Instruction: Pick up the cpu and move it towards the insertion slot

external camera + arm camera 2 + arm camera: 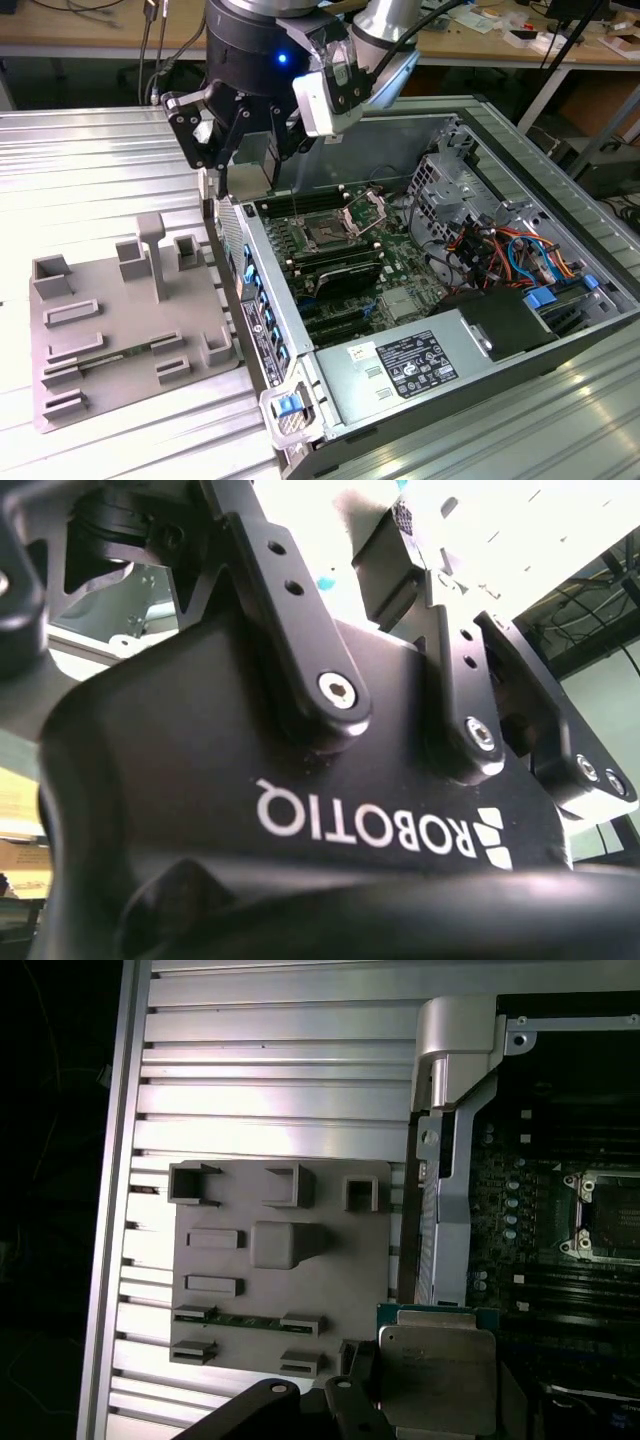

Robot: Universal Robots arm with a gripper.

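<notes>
Your end effector [240, 165] is closed on the cpu [436, 1378], holding it in the air over the PC case's [520, 345] edge next to the grey fixture [120, 330] on the bench [90, 160]. The insertion slot [328, 233] sits open on the motherboard, well apart from the cpu.

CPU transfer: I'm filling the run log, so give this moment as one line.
gripper: shut on cpu | position: above case edge, between grey fixture and motherboard | insertion slot: open, unfilled
</notes>
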